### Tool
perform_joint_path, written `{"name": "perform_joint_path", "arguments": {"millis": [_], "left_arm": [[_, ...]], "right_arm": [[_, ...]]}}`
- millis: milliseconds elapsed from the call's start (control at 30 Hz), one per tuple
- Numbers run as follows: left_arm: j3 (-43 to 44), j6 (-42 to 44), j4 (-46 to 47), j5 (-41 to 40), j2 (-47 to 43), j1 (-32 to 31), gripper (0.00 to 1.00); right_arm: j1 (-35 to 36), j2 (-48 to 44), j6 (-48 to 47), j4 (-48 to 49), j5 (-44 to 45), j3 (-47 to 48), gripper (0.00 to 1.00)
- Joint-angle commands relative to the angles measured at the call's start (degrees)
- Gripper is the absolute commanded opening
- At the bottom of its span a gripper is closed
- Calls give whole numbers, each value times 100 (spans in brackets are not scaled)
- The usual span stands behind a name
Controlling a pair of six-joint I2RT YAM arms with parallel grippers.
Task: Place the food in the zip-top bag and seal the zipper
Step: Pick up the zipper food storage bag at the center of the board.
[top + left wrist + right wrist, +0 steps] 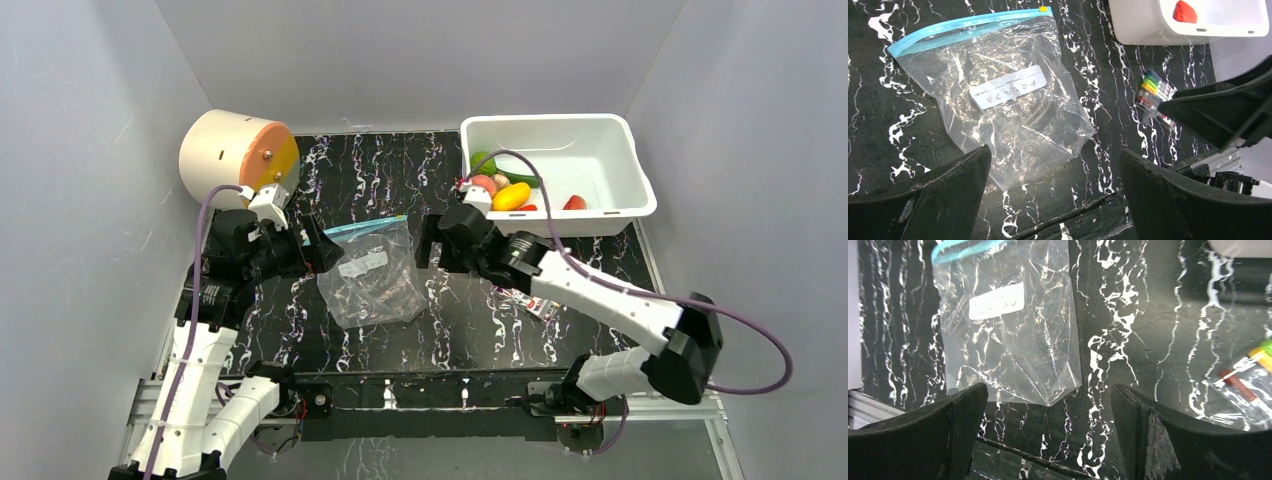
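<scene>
Both wide open, empty: L gripper [322,246] & R gripper [429,242] flank zip-top bag [372,278].

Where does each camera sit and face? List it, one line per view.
Top external: high behind the arms, looking down; left gripper and right gripper flank the zip-top bag.
Left wrist: on the left arm, looking across the bag toward the white bin; own fingers below.
Right wrist: on the right arm, looking down at the bag; own fingers below.
Shared: the bag.

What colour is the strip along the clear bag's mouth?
Blue-teal zipper, best in the left wrist view.
</scene>
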Motion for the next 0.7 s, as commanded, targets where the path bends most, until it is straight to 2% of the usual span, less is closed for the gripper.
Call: {"name": "perform_joint_path", "arguments": {"millis": [0,300,467,667], "left_arm": [[-4,-67,-159,-257,3,27,98],[-70,44,-237,-574,-61,28,98],[-238,-7,-151,-528,-177,26,98],[-359,-83,58,-360,-373,29,98]], "right_arm": [[44,634,-102,301,-515,453,88],[53,1547,-628,1343,-1451,218,59],[62,2043,-957,1699,-1738,177,56],[62,2529,-1490,1666,-1417,327,55]]}}
